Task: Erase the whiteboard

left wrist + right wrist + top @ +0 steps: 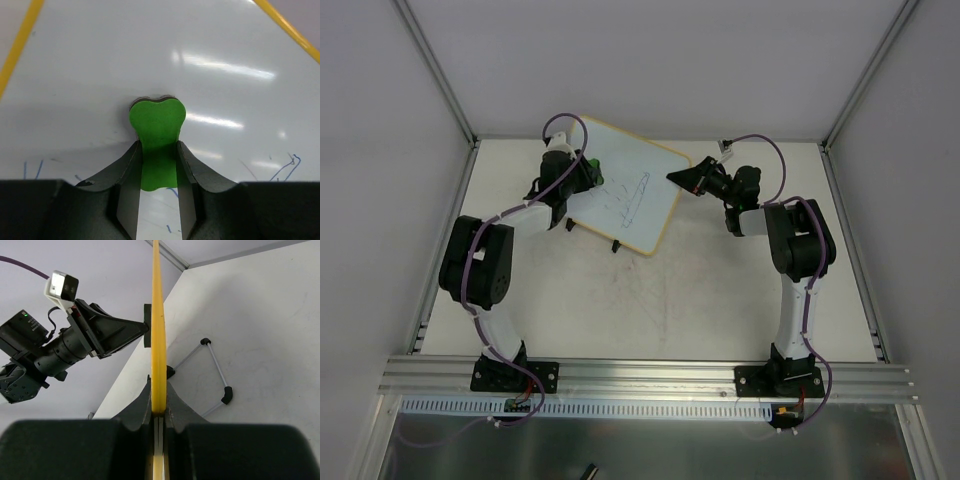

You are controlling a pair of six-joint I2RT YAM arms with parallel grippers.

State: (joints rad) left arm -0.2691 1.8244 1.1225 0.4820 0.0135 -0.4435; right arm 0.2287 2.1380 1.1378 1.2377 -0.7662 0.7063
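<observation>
Now, the flat white rectangular whiteboard with its thin yellow-orange rim (638, 200) sits at the far middle of the pale table (720, 300), turned at an angle, with its small black feet (615, 245) on the near side. The left tool (157, 150) is clenched on a small green foam eraser block (157, 120). Its fingers (125, 195) squeeze the block from both sides, and the block's rounded end is pressed right against the white surface, up near the board's left corner. Dark pen scribbles (625, 197) run across the middle of the board, and the left wrist view catches a few blue strokes just below and to the right of the block. On the other side, the right tool (158, 407) is clamped on the board's rim, pinching the yellow edge between both fingers. The top view puts that grip at the board's right corner. From the right wrist, a thin grey wire leg with black tips (216, 365) rests on the table just beside the board's edge.
</observation>
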